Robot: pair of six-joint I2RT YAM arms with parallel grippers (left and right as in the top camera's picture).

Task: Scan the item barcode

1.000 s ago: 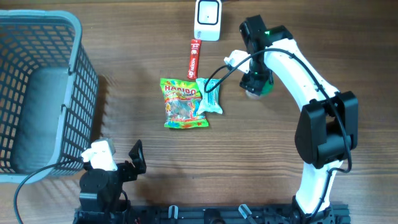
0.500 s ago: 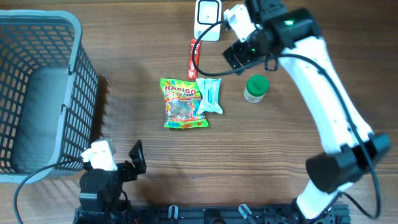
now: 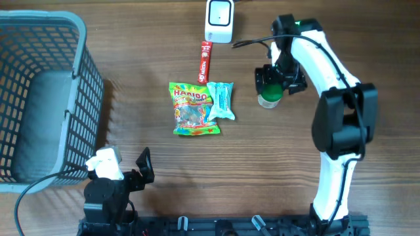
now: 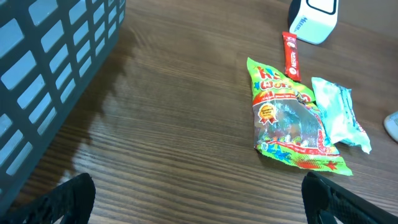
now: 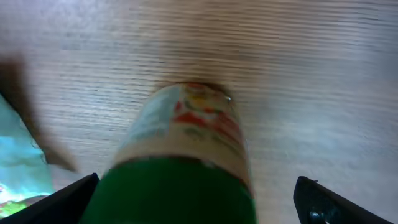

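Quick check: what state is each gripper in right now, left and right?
Left gripper: open, holding nothing.
Right gripper: open, jaws either side of the green-lidded jar, not closed on it.

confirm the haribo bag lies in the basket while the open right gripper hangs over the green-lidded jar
No: the overhead view shows the Haribo bag on the table, outside the basket. The open right gripper does hang over the green-lidded jar.

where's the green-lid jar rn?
The jar stands right of centre in the overhead view, just right of the pale blue packet, under the open right gripper.
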